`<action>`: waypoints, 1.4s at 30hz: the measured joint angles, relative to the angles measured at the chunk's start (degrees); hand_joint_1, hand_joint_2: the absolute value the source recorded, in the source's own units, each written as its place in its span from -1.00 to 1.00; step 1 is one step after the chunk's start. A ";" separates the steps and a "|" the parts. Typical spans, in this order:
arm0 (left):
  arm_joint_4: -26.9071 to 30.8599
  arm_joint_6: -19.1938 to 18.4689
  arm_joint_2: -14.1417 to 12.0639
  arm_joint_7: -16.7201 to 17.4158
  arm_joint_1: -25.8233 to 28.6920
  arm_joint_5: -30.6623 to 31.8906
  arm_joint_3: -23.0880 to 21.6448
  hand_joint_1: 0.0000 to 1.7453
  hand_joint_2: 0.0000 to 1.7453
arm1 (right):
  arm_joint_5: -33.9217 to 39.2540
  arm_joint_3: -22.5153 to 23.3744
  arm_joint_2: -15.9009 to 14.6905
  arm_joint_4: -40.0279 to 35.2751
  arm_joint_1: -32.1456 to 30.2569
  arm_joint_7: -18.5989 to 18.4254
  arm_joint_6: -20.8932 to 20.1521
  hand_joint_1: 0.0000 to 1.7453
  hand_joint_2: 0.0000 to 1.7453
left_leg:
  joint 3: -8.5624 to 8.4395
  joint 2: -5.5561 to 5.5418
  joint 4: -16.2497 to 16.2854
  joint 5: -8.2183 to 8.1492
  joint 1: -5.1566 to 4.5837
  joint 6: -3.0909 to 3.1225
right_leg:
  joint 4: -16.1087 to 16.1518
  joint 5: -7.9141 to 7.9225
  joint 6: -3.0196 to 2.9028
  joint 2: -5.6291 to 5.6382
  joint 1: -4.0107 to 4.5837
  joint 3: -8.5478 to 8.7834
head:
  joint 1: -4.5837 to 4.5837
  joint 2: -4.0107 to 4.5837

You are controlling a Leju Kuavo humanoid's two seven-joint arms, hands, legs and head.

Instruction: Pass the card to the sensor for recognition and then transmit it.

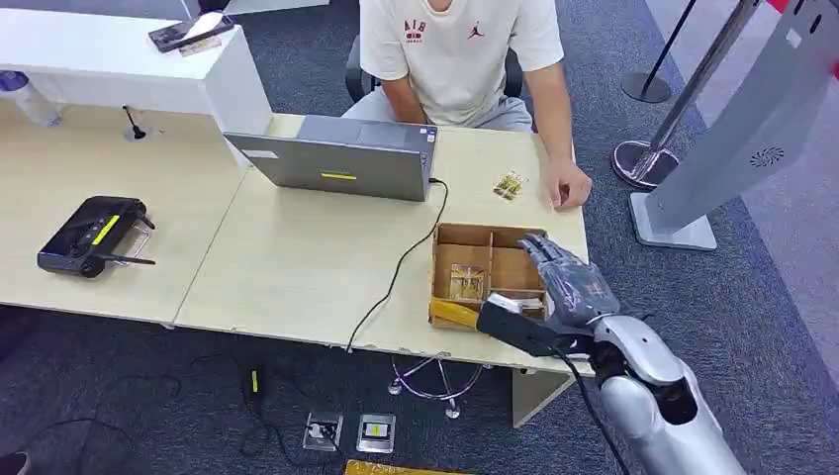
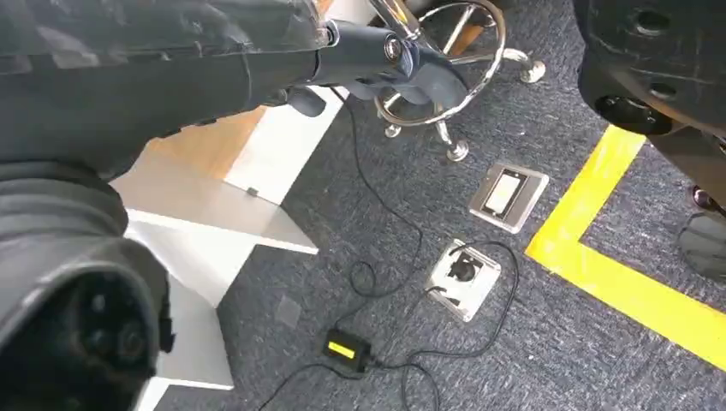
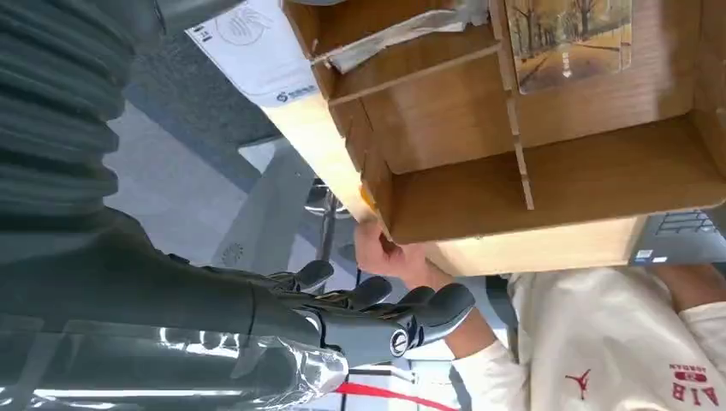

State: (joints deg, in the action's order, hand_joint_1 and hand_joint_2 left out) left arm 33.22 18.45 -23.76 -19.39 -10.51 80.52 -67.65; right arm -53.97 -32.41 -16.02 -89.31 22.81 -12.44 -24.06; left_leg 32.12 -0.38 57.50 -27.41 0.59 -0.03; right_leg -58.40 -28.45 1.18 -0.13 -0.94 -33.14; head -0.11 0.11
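A wooden divided box [image 1: 484,231] stands at the table's front right. A picture card [image 1: 467,281] lies in one of its compartments, and a pale strip [image 1: 517,301] lies in the front one. My right hand [image 1: 568,280] hovers over the box's right side with fingers stretched out and nothing in them. In the right wrist view the hand [image 3: 370,318] is just beside the box [image 3: 516,145], apart from the tree-picture card [image 3: 569,38]. A second card [image 1: 510,186] lies on the table by a person's hand [image 1: 567,186]. My left hand [image 2: 402,62] hangs below the table edge, holding nothing.
A person sits behind the table at a grey laptop [image 1: 341,158] whose cable [image 1: 401,262] runs past the box. A black controller [image 1: 92,234] lies at the left. A slanted grey panel on a stand [image 1: 737,139] rises to the right of the table.
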 joint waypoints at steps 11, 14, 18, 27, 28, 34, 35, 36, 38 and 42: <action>0.85 -0.46 -0.37 0.02 0.15 -0.35 0.00 -1.00 -1.00 | -2.62 -0.20 0.00 1.59 -0.66 -0.09 5.42 -1.00 1.00 | 0.00 0.00 0.00 0.00 0.00 0.00 | 0.00 0.00 0.00 -0.01 0.00 0.00 | 0.02 0.00; 0.90 -0.44 -0.48 0.02 0.15 -0.35 0.00 -1.00 -1.00 | -3.52 -0.20 0.00 2.16 -0.81 0.15 7.06 -1.00 1.00 | 0.00 0.00 0.00 0.00 0.00 0.00 | 0.00 0.00 0.00 -0.01 0.00 0.00 | 0.02 0.00; 0.92 -0.44 -0.48 0.02 0.15 -0.33 0.00 -1.00 -1.00 | -4.87 -0.20 0.09 3.36 -0.82 1.00 10.20 -1.00 1.00 | 0.01 0.00 0.00 0.00 0.00 0.00 | 0.00 0.00 0.00 -0.01 0.00 0.01 | 0.00 0.00; 1.20 -0.35 -0.48 0.02 0.15 -0.35 0.00 -1.00 -1.00 | -6.51 -0.20 0.57 6.80 -0.82 2.08 13.88 -1.00 1.00 | 0.01 0.00 0.00 0.00 0.00 0.00 | 0.00 0.00 0.00 -0.02 0.00 0.01 | 0.00 0.00; 1.20 -0.33 -0.48 0.04 0.15 -0.35 0.00 -1.00 -1.00 | -6.56 -0.20 0.59 7.39 -0.82 2.30 14.45 -1.00 1.00 | 0.01 0.00 0.00 0.00 0.00 0.00 | 0.00 0.00 -0.01 -0.02 0.00 0.01 | 0.02 0.00; 1.20 -0.31 -0.48 0.04 0.16 -0.39 -0.04 -1.00 -1.00 | -6.56 -0.22 1.05 9.86 -0.86 2.40 14.84 -1.00 1.00 | 0.01 0.00 0.00 0.00 0.00 0.00 | 0.00 -0.01 -0.01 -0.02 0.00 0.01 | 0.02 0.00; 1.20 -0.31 -0.48 0.04 0.16 -0.39 -0.07 -1.00 -1.00 | -6.56 -0.22 1.09 10.40 -0.87 2.40 14.86 -1.00 1.00 | 0.01 0.00 0.00 0.00 0.00 0.00 | 0.00 -0.01 -0.01 -0.02 0.00 0.01 | 0.00 0.00; 1.20 -0.28 -0.48 0.04 0.16 -0.39 -0.07 -1.00 -1.00 | -6.56 -0.24 1.20 10.84 -0.89 2.49 14.86 -1.00 1.00 | 0.01 0.00 0.00 0.00 0.00 0.00 | 0.00 -0.01 -0.01 -0.02 0.00 0.01 | 0.02 0.00; 1.20 -0.15 -0.48 0.04 0.17 -0.41 -0.07 -1.00 -1.00 | -6.56 -0.24 1.40 11.28 -0.90 2.67 14.91 -1.00 1.00 | 0.01 0.00 0.00 0.00 0.00 0.00 | 0.00 -0.01 -0.01 -0.02 0.00 0.01 | 0.02 0.00; 1.20 0.22 -0.48 0.04 0.17 -0.63 -0.07 -1.00 -1.00 | -6.56 -0.26 1.79 12.24 -0.88 3.08 15.21 -1.00 1.00 | 0.01 0.00 0.00 0.00 0.00 0.00 | 0.00 -0.01 -0.01 -0.02 0.00 0.01 | 0.00 0.00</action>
State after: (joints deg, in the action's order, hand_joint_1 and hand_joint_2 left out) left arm 34.42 18.67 -24.24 -19.34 -10.34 79.89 -67.71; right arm -60.52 -32.68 -14.23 -77.07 21.93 -9.35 -8.85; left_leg 32.13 -0.38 57.50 -27.42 0.58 -0.03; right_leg -58.40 -28.45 1.17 -0.15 -0.94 -33.13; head -0.11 0.11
